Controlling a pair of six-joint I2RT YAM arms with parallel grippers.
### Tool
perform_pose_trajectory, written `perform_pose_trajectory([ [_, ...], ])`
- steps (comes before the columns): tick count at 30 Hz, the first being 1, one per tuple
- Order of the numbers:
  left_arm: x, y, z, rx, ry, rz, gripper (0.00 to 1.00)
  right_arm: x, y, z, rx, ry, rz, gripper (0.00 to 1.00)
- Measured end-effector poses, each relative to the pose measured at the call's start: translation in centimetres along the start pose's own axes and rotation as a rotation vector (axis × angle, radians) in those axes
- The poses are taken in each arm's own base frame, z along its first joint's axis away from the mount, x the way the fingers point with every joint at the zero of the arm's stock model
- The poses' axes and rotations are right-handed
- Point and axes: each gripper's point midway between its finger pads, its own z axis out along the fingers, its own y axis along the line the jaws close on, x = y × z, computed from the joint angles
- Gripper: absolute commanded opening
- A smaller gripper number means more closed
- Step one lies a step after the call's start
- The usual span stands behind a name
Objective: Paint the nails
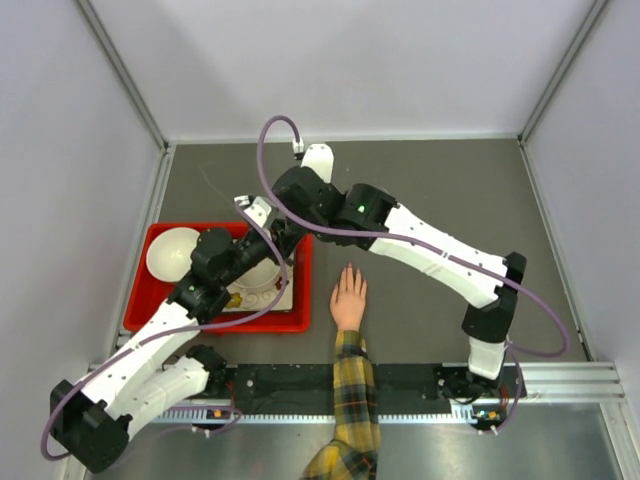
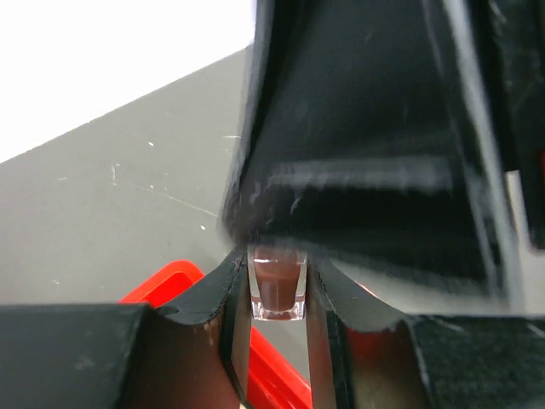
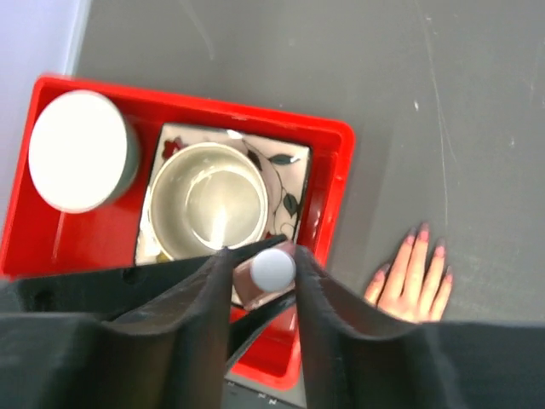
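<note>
Dark grey, scuffed table [image 1: 430, 190], red tray [image 1: 262, 322] sitting on its left side, a person's hand [image 1: 349, 298] lying flat, palm down, just right of the tray, fingers pointing far, yellow plaid sleeve [image 1: 352, 385] crossing the near edge.

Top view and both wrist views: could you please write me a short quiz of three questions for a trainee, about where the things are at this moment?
1. True or false: the person's hand lies inside the red tray.
2. What do the left fingers clamp? A: a spoon. B: a small bottle of brown polish. C: a brush.
3. What stands on the patterned plate?

Key
1. False: it lies flat on the table, to the right of the tray.
2. B.
3. A bowl.
</note>
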Motion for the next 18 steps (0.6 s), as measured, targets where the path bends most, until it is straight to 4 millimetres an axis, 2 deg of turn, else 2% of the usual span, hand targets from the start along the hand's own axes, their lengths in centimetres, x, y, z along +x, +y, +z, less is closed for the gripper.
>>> perform_pose_trajectory([
  [3,-0.7,0.1,-0.2,-0.012,-0.024,-0.001,0.00,-0.2,0.1,-0.6,-0.049,0.024,-0.063,0.69],
  [6,-1.9,-0.2,-0.1,0.002,-0.072,0.000,0.00,-1.3,-0.2,-2.2,-0.124,0.044,-0.105,0.74],
  [9,-2.4,-0.9,-0.1,0.041,-0.088,0.004,0.00,-2.1,-1.0,-4.8,-0.223,0.058,-0.160,0.73],
  [12,-2.7,-2.1,0.0,0.113,-0.090,0.009,0.00,-2.8,-3.1,-7.3,-0.316,0.065,-0.230,0.69],
  [15,-3.2,-4.3,0.0,0.244,-0.092,0.010,0.00,-3.5,-4.5,-9.7,-0.426,0.061,-0.329,0.63],
  [18,-3.3,-6.6,-0.4,0.383,-0.090,-0.010,0.00,-3.2,-4.4,-11.1,-0.516,0.063,-0.441,0.54],
])
